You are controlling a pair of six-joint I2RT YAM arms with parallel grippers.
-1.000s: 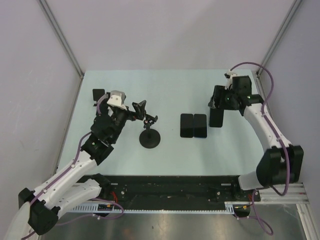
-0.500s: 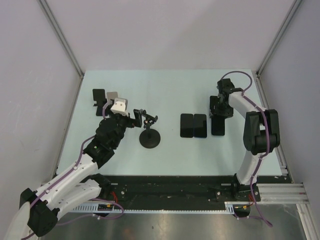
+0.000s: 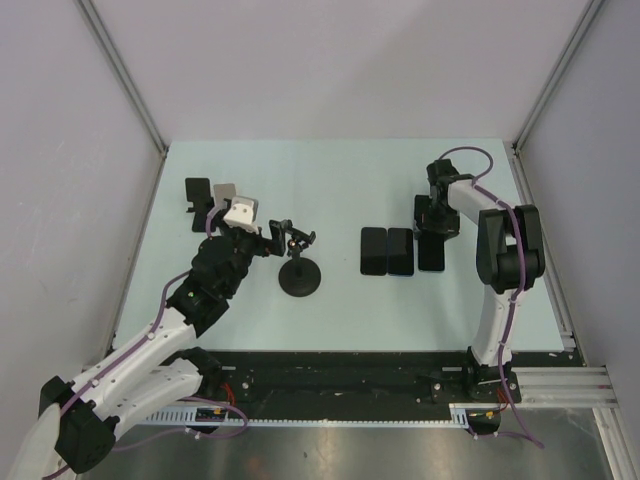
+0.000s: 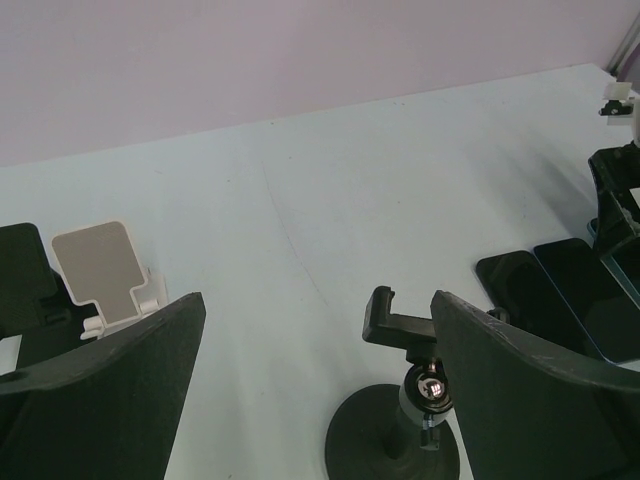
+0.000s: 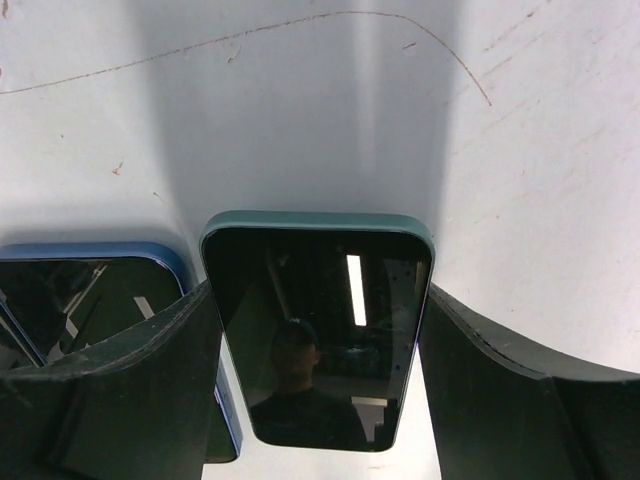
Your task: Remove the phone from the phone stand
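The black phone stand (image 3: 300, 276) stands left of centre on its round base, and its clamp (image 4: 392, 322) holds nothing. My left gripper (image 3: 277, 240) is open at clamp height, with the clamp between its fingers, close to the right one (image 4: 520, 390). My right gripper (image 3: 437, 216) is shut on a green-edged phone (image 5: 318, 330), which lies screen up on the table (image 3: 330, 180). In the top view this phone (image 3: 432, 254) is the right end of a row of three.
A blue-edged phone (image 5: 90, 290) and a black phone (image 3: 374, 250) lie left of the green-edged one. A small black stand (image 3: 197, 192) and a white stand (image 4: 105, 275) sit at the far left. Grey walls enclose the table.
My right gripper has lowered the green-edged phone onto the table beside the other two, and its arm has folded in. My left gripper has shifted slightly by the stand.
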